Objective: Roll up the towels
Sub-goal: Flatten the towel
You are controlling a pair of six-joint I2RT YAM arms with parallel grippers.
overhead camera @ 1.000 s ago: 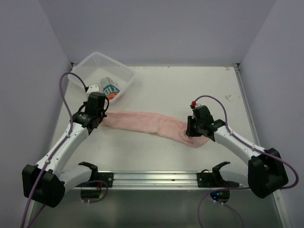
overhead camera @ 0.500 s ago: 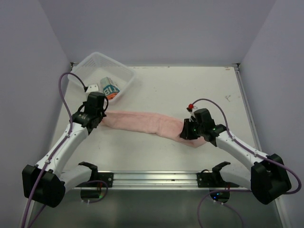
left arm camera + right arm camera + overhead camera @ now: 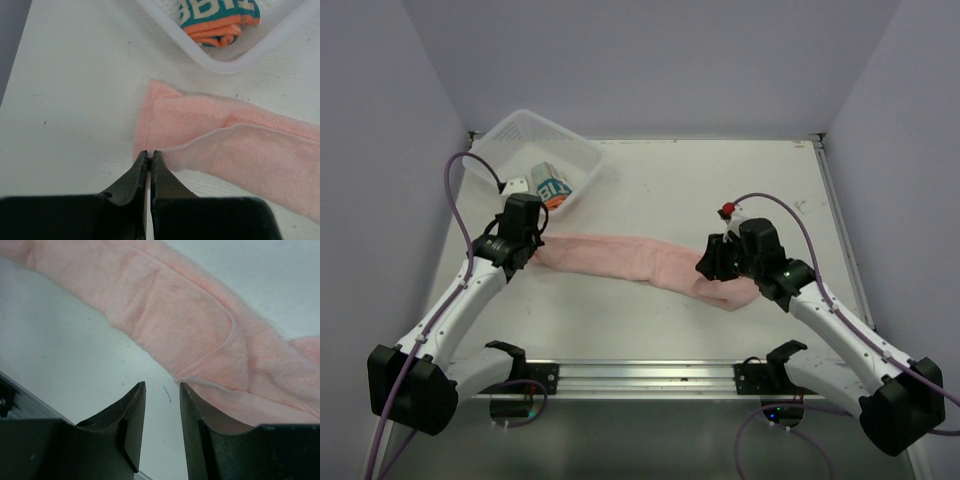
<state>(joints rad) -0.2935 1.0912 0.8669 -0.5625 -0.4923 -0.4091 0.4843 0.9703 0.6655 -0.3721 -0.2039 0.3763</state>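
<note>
Fingers [image 3: 131, 415] of the right gripper [image 3: 161, 387] stand part open with only bare table between them, just short of the pink towel [image 3: 620, 258]. The left gripper [image 3: 149, 156] is closed tight, its tips touching the towel's near corner at the other end (whether any cloth is actually pinched I cannot tell). The towel lies flat on the table as a long folded strip, running from about 9 o'clock to 4 o'clock, with its 4 o'clock end bunched over on itself. The step in hand looks like starting the roll from that bunched end. To do it well, the right fingers should probably take the whole width of the end rather than one corner. They should turn it over square to the strip, while the left end stays pinned so the cloth keeps taut and the roll does not wander. The printed towel [image 3: 553, 187] sits folded in the white basket [image 3: 510, 135] at 11 o'clock, just beyond the left gripper. Beneath is a white table [image 3: 720, 180] with a few small scuffs, a metal rail [image 3: 650, 375] along 6 o'clock, and plain pale walls [image 3: 650, 60] on three sides.
</note>
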